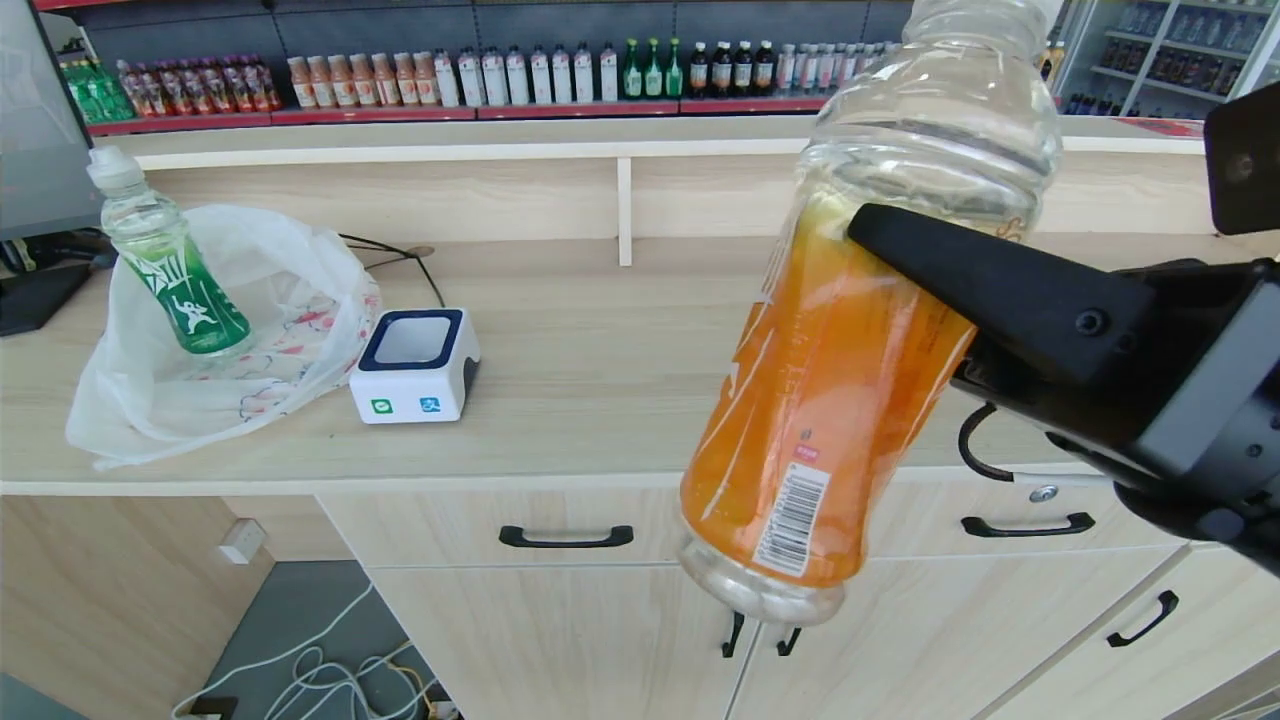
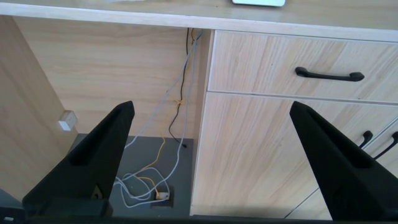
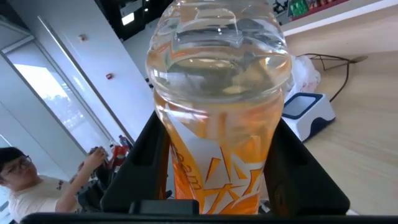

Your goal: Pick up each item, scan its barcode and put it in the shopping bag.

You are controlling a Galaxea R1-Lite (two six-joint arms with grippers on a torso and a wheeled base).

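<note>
Orange bottle (image 1: 850,380): your right pincer (image 3: 221,168) grips it, right of the scanner (image 1: 413,365).
Left pincer (image 2: 211,109): spread wide, holding nothing.
Shopping bag (image 1: 290,270): left of the scanner.

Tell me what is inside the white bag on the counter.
A green bottle stands in the bag, leaning a little, with its base behind the plastic. The folds hide whether anything else lies there.

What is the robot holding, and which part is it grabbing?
The right hand grips the orange drink bottle around its upper body, below the clear shoulder. The left hand is open, empty.
</note>
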